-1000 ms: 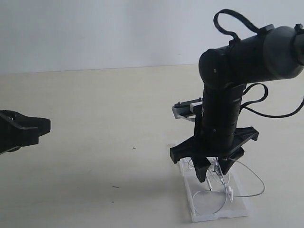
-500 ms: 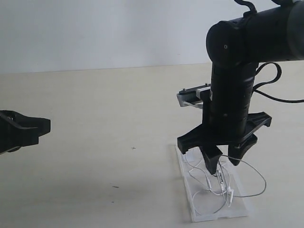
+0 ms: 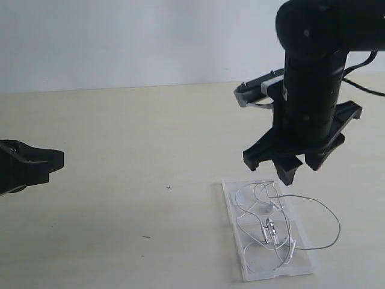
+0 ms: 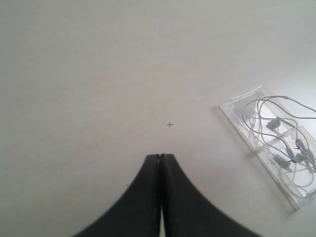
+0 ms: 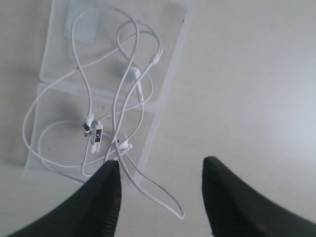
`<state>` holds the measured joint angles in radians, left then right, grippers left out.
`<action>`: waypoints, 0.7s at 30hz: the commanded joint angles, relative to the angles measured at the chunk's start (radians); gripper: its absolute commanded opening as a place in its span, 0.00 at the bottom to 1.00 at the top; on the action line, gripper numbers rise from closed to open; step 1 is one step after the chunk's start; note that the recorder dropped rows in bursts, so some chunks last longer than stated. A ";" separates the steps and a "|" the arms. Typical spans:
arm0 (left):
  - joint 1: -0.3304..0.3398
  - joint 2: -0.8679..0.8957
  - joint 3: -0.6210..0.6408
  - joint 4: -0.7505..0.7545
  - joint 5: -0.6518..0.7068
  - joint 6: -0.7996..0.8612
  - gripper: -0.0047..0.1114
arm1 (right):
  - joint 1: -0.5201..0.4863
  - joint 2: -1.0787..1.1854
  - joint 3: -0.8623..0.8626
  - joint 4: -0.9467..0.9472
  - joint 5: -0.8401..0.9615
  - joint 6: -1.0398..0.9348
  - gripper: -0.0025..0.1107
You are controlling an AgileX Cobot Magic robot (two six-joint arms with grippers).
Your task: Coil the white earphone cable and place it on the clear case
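I'm looking at a broad pale surface (image 3: 120, 138), and the right arm (image 3: 313, 72) stands tall over its right side. The right gripper (image 3: 299, 171) hangs above the far end of the clear case (image 3: 252, 272), fingers (image 5: 109, 197) spread wide and holding nothing. Over at the left edge, the left gripper (image 4: 159, 157) is held up high and well apart from everything, its 2 fingers pressed together, empty. The case lies open and flat, 2 square halves end to end, with a pale sticker (image 5: 84, 24) in 1 half. The white earphone cable (image 3: 274, 231) is piled loosely across both halves in uneven loops, 1 loop spilling over the case's edge onto the surface. I can pick out an earbud (image 5: 134, 74) and the inline remote (image 5: 97, 136) among the strands. A tiny cross mark (image 4: 170, 125) dots the surface between left gripper and case.
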<state>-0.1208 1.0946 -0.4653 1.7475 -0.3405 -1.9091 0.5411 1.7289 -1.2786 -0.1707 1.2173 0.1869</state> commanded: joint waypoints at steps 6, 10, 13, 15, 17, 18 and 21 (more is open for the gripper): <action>0.003 0.000 0.003 -0.003 0.003 -0.005 0.04 | -0.006 -0.227 -0.045 -0.073 0.004 -0.113 0.02; 0.003 0.000 0.003 -0.003 0.003 -0.005 0.04 | -0.006 -0.366 -0.045 -0.126 0.004 -0.116 0.03; 0.003 0.000 0.003 -0.003 0.003 -0.005 0.04 | -0.006 -0.459 -0.045 -0.116 0.004 -0.114 0.03; 0.003 0.000 0.003 -0.003 0.003 -0.005 0.04 | -0.006 -0.510 -0.045 -0.116 0.004 -0.114 0.03; 0.003 0.000 0.003 -0.003 0.003 -0.005 0.04 | -0.006 -0.549 -0.045 -0.116 0.004 -0.114 0.03; 0.003 0.000 0.003 -0.003 0.003 -0.005 0.04 | -0.006 -0.564 -0.045 -0.116 0.004 -0.114 0.03; 0.003 0.000 0.003 -0.003 0.003 -0.005 0.04 | -0.006 -0.612 -0.045 -0.116 0.004 -0.114 0.03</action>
<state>-0.1208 1.0946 -0.4653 1.7475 -0.3405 -1.9091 0.5411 1.1562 -1.3182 -0.2803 1.2217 0.0786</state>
